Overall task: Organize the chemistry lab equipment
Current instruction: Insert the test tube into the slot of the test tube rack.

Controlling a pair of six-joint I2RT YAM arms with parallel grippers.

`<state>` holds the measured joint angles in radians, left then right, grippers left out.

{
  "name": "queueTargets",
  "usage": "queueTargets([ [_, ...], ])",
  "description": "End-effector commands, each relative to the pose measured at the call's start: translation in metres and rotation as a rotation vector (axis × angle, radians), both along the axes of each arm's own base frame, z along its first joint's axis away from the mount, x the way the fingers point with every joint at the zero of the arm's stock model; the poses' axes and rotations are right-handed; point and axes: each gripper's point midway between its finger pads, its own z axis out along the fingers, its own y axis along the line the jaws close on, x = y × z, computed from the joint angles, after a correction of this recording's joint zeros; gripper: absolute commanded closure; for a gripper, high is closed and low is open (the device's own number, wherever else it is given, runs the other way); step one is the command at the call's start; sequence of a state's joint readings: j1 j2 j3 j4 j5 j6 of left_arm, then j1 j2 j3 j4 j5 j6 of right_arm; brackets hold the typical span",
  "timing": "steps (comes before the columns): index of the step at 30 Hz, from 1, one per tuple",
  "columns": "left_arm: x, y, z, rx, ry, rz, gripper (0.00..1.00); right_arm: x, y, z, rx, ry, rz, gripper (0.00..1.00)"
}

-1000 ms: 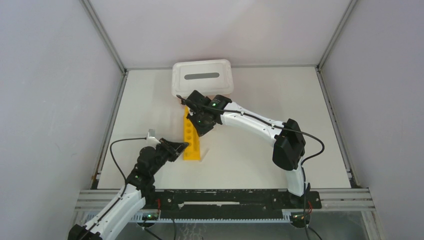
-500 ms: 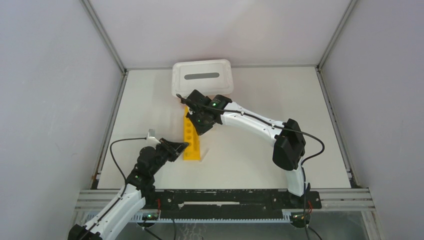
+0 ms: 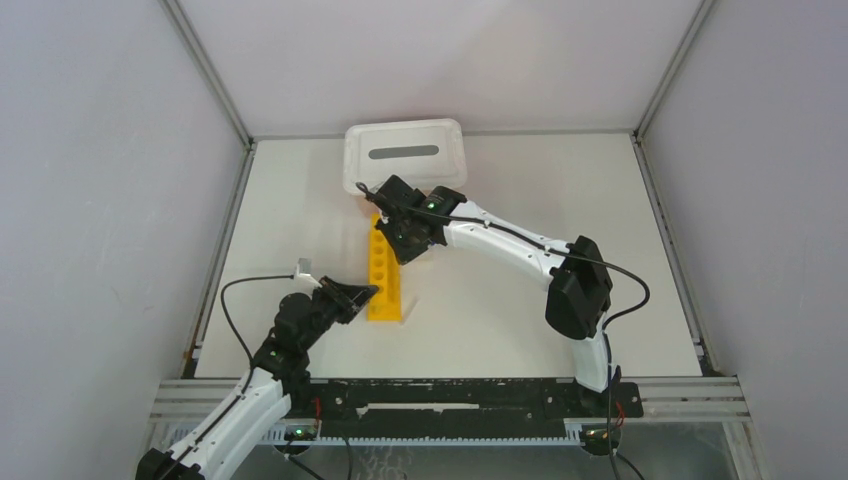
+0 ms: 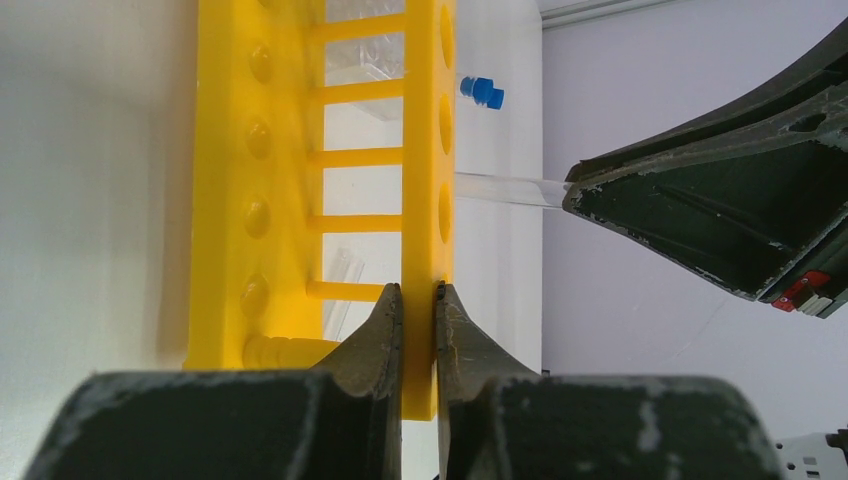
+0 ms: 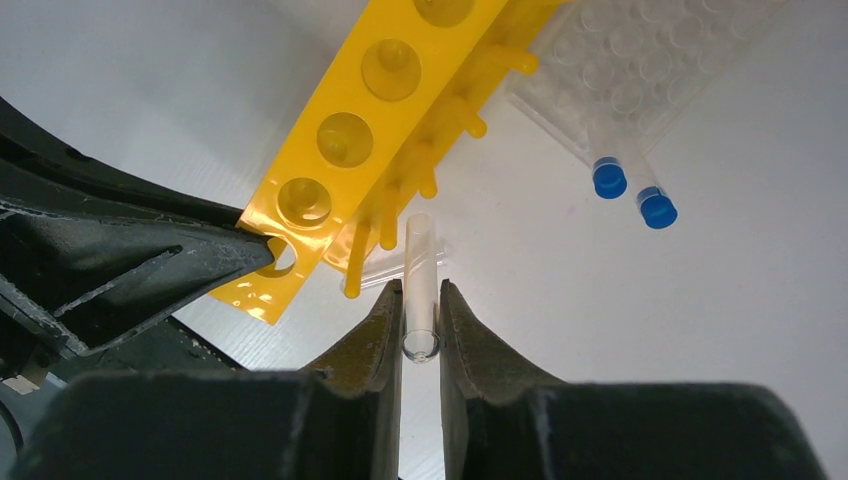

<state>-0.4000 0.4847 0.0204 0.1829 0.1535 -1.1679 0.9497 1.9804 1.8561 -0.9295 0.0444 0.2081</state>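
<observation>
The left gripper (image 4: 418,300) is clamped on the yellow rack (image 3: 383,285). Its two fingers pinch the near end of the rack's holed top plate, with no gap showing beside the plastic. In the top view this arm reaches toward 2 o'clock and covers part of the rack's left edge just above the 6 o'clock end.

The rack lies on the white table (image 3: 520,270), its length running from 6 to 12 o'clock. Its far end disappears under the right arm's wrist, so the top view does not show how close it comes to the bin with the white slotted lid (image 3: 405,153) at 12 o'clock.

The right gripper (image 5: 420,300) is closed on a clear test tube (image 5: 420,265). The fingers hold it close to its rounded end, and its other end points toward 12 o'clock in the right wrist view. There it stands just off the rack's lower rungs. Whether glass meets plastic cannot be told. The left wrist view shows the same tube jutting toward 9 o'clock out of the black fingers, its tip close to the holed plate.

At 2 o'clock from the held tube lie two blue-capped tubes (image 5: 610,178). Their bodies are almost invisible against the clear gridded rack (image 5: 650,60), which is cut off by the upper edge. In the top view the arm hides both.
</observation>
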Motion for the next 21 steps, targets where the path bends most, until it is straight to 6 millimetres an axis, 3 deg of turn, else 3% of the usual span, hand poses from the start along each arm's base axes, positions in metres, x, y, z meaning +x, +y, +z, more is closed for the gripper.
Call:
queueTargets([
  [1, -0.038, 0.011, -0.090, 0.113, 0.184, -0.047, 0.90, 0.004, 0.006, 0.030, 0.069, -0.058, -0.003, 0.99],
  [6, -0.038, 0.011, -0.090, 0.113, 0.183, -0.046, 0.90, -0.001, 0.006, 0.037, 0.077, -0.066, 0.004, 0.99],
  [21, -0.037, 0.011, -0.089, 0.112, 0.179, -0.046, 0.90, -0.018, 0.006, 0.032, 0.071, -0.038, 0.023, 0.99],
])
